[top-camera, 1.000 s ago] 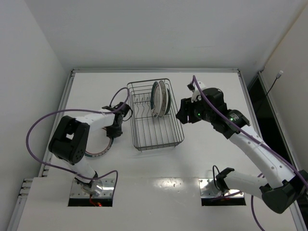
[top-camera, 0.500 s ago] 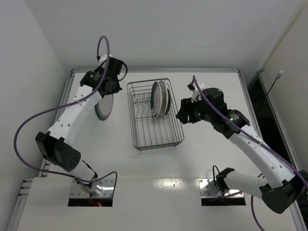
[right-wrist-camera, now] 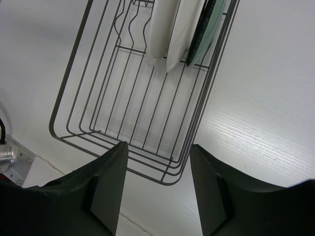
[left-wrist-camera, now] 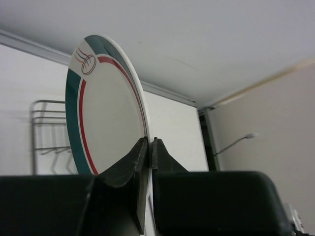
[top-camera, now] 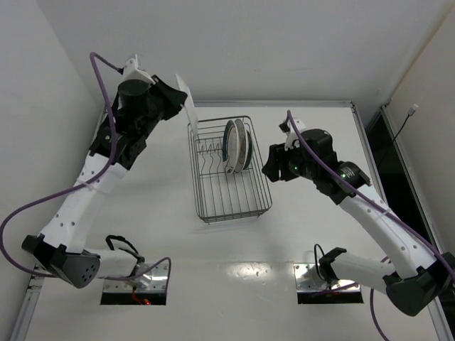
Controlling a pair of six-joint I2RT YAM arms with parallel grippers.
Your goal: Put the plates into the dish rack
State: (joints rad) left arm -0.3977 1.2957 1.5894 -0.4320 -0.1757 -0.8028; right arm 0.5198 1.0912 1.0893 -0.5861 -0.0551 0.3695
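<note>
Plate with a teal and red rim (left-wrist-camera: 106, 118): the left jaws are clamped on its bottom edge, one on each side. The plate stands up on its edge. Its front is white, with a small red and teal drawing near the top. A bit of wire from the rack shows behind it in the left wrist view.

From above, this plate is up in the air at the far left corner of the rack (top-camera: 234, 195). It shows its plain white back there. The left arm (top-camera: 92, 170) is stretched up tall to hold it, and a purple cable (top-camera: 28, 213) loops down beside the arm. It looks like the plate is not touching the rack, but I cannot be sure from this side.

The right jaws are about half open with nothing between them. They hang just beside the right side of the rack, and the near end of the rack shows past them in the right wrist view.

The rack is a dark wire basket on the white table (top-camera: 320, 128). Other plates (top-camera: 238, 145) stand on edge side by side in its far half. I think there are three, two white ones and one with a dark green rim. The near half of the rack has only bare wires.
</note>
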